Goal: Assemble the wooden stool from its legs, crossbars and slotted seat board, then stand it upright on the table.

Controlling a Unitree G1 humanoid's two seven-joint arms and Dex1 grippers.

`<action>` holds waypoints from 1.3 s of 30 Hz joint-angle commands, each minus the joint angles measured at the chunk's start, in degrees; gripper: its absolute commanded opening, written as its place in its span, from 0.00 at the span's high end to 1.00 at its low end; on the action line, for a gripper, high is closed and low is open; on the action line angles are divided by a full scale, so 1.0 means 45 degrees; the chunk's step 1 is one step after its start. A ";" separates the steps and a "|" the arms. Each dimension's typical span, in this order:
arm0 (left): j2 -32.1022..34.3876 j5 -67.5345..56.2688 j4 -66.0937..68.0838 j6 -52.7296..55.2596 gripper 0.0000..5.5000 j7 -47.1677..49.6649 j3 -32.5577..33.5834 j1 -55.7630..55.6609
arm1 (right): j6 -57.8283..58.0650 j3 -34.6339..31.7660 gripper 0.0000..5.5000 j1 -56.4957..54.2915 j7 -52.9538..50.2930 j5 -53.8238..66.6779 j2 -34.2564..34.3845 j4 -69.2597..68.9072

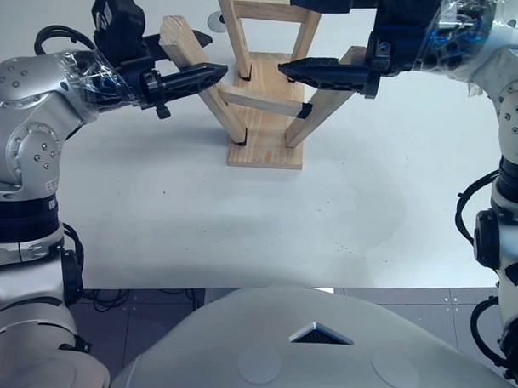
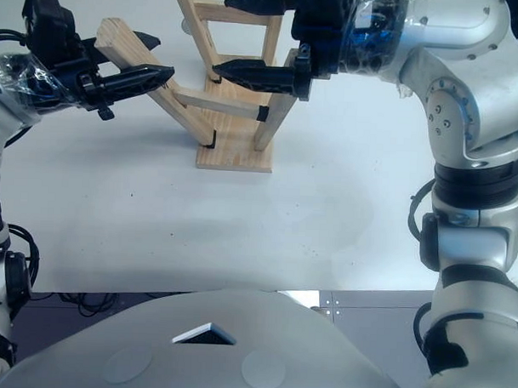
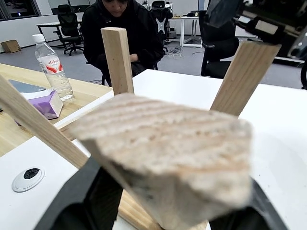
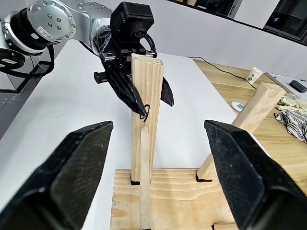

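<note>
The pale wooden stool (image 1: 272, 71) sits upside down in the upper middle of the left eye frame. Its flat slotted seat board (image 1: 265, 153) lies on the white table (image 1: 240, 236), and four square wooden legs point up and splay outward. The two near legs have their lower ends seated in the board's slots. The bases of the far pair are partly hidden from my head camera. A thin crossbar (image 1: 260, 100) joins the near legs, and a second crossbar (image 1: 267, 9) joins the far pair at the top edge of the frame.

My left gripper (image 1: 196, 57) is clamped on the top end of the near left leg (image 1: 213, 94), with a black finger on each side of the wood. My right gripper (image 1: 320, 36) is spread wide with nothing between its fingers. Its lower finger (image 1: 327, 73) lies just beside the top of the near right leg (image 1: 323, 107), but I cannot tell whether it touches.

In my left wrist view, a clear plastic bottle with a white cap (image 3: 52, 67) stands upright on a brown wooden desk (image 3: 84, 91) beyond the table, just beside a purple box (image 3: 41, 103). I cannot tell how full the bottle is. In my right wrist view, a white paper cup (image 4: 253, 75) stands on a wooden desk, and what it holds is hidden.
</note>
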 commanded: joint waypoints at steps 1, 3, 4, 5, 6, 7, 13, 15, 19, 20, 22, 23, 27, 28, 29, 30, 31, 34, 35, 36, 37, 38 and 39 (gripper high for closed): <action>-0.0145 0.0722 -0.0267 0.0370 0.61 0.0075 -0.1291 0.0004 | 0.1626 0.0262 0.36 0.0669 -0.0400 0.0742 0.0660 0.0294; -0.0162 0.0729 -0.0315 0.0472 0.61 0.0092 -0.1314 -0.0032 | 0.2099 -0.0299 0.36 0.0400 -0.0709 0.1463 0.0992 0.0341; -0.0160 0.0714 -0.0320 0.0498 0.61 0.0093 -0.1302 -0.0060 | 0.2368 -0.0683 0.36 0.0222 -0.0948 0.1865 0.1210 0.0410; -0.0159 0.0676 -0.0312 0.0523 0.61 0.0099 -0.1267 -0.0098 | 0.2690 -0.1214 0.36 -0.0045 -0.1278 0.2366 0.1470 0.0545; -0.0155 0.0634 -0.0309 0.0544 0.61 0.0099 -0.1227 -0.0127 | 0.3032 -0.1819 0.36 -0.0369 -0.1663 0.2905 0.1740 0.0714; -0.0164 0.0590 -0.0300 0.0547 0.61 0.0111 -0.1167 -0.0133 | 0.3301 -0.2352 0.36 -0.0675 -0.2012 0.3385 0.1964 0.0899; -0.0404 0.0048 -0.0394 0.0815 0.61 0.0355 -0.0570 -0.0381 | 0.3917 -0.3964 0.36 -0.1981 -0.4249 0.4571 0.2672 0.0889; -0.0468 -0.0167 -0.0589 0.0971 0.61 0.0528 -0.0332 -0.0373 | 0.3862 -0.3952 0.42 -0.2243 -0.5509 0.4261 0.2960 0.0085; -0.0733 -0.0398 -0.0971 0.1200 0.61 0.1317 0.0244 -0.0209 | 0.4491 -0.2391 0.53 -0.1693 -0.8327 0.3074 0.3495 -0.2793; -0.0835 -0.0615 -0.1084 0.1304 0.61 0.1506 0.0516 -0.0124 | 0.4751 -0.1807 0.55 -0.1392 -0.9026 0.2576 0.3521 -0.3446; -0.1014 -0.0972 -0.1274 0.1509 0.61 0.1788 0.0946 0.0003 | 0.5201 -0.0932 0.62 -0.0845 -1.0002 0.1915 0.3555 -0.4241; -0.1073 -0.1079 -0.1354 0.1595 0.61 0.1923 0.1105 0.0072 | 0.5414 -0.0147 0.65 -0.0400 -1.0408 0.1272 0.3281 -0.4514; -0.1160 -0.1285 -0.1557 0.1863 0.61 0.2279 0.1355 0.0237 | 0.5465 0.1518 0.78 0.0048 -1.0792 -0.0755 0.1973 -0.4690; -0.1177 -0.1307 -0.1583 0.1906 0.61 0.2330 0.1348 0.0267 | 0.5430 0.1868 0.81 0.0171 -1.0678 -0.1021 0.1814 -0.4725; -0.1187 -0.1321 -0.1603 0.1952 0.61 0.2377 0.1322 0.0273 | 0.5424 0.2163 0.83 0.0308 -1.0563 -0.1199 0.1733 -0.4781; -0.1197 -0.1304 -0.1602 0.1986 0.61 0.2390 0.1270 0.0284 | 0.5461 0.2475 0.86 0.0507 -1.0445 -0.1289 0.1729 -0.4830; -0.1201 -0.1305 -0.1613 0.2041 0.61 0.2400 0.1185 0.0267 | 0.5562 0.2768 0.88 0.0777 -1.0319 -0.1274 0.1782 -0.4921; -0.1152 -0.1271 -0.1625 0.2138 0.61 0.2390 0.1003 0.0285 | 0.5855 0.3138 0.95 0.1256 -1.0092 -0.1162 0.2184 -0.5085; -0.1137 -0.1280 -0.1621 0.2166 0.61 0.2384 0.0983 0.0299 | 0.5915 0.3198 0.99 0.1332 -1.0033 -0.1172 0.2282 -0.5086; -0.1132 -0.1317 -0.1650 0.2211 0.61 0.2393 0.0982 0.0321 | 0.5937 0.3306 1.00 0.1431 -0.9974 -0.1231 0.2334 -0.5071; -0.1132 -0.1348 -0.1673 0.2242 0.61 0.2403 0.0987 0.0335 | 0.5944 0.3380 1.00 0.1495 -0.9931 -0.1294 0.2356 -0.5061; -0.1162 -0.1405 -0.1710 0.2294 0.61 0.2417 0.0973 0.0338 | 0.5964 0.3517 1.00 0.1611 -0.9903 -0.1340 0.2387 -0.5038; -0.1200 -0.1456 -0.1747 0.2342 0.61 0.2439 0.0962 0.0346 | 0.5974 0.3702 1.00 0.1728 -0.9871 -0.1389 0.2423 -0.4996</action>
